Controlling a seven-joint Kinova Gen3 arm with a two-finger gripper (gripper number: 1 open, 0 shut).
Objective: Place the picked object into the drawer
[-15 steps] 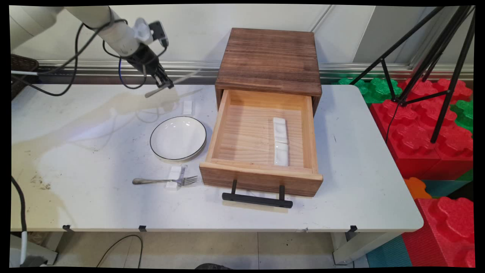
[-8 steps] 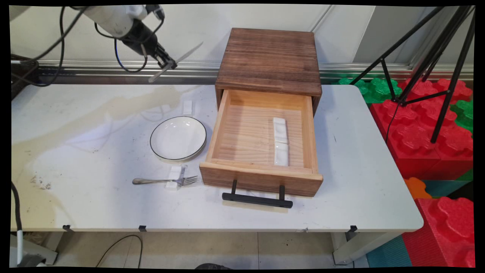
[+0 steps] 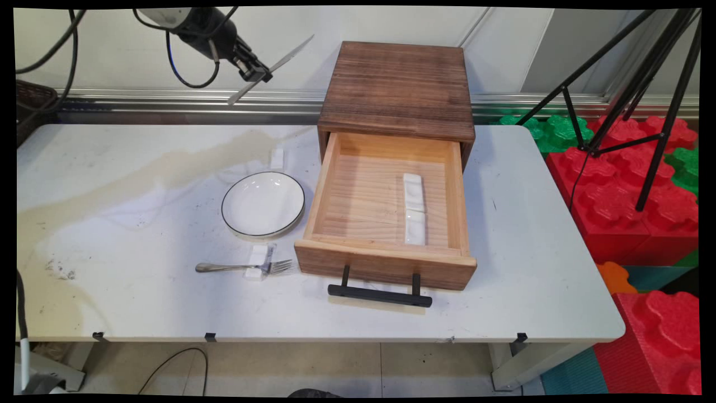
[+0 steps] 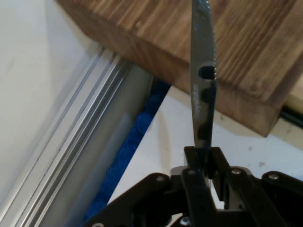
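Fork (image 3: 244,267) lies near front edge of surface (image 3: 140,302), tines on a small white rest (image 3: 257,262), approx 8 o'clock of open drawer (image 3: 386,215). White plate (image 3: 263,204) sits just behind it, at 9 o'clock of drawer. Two white rests (image 3: 414,208) lie end to end inside drawer. Wooden cabinet (image 3: 398,89) behind. Claw (image 3: 259,72) high at 11 o'clock, clenched on a knife (image 3: 271,69) (image 4: 203,80), blade tilted up toward cabinet top.
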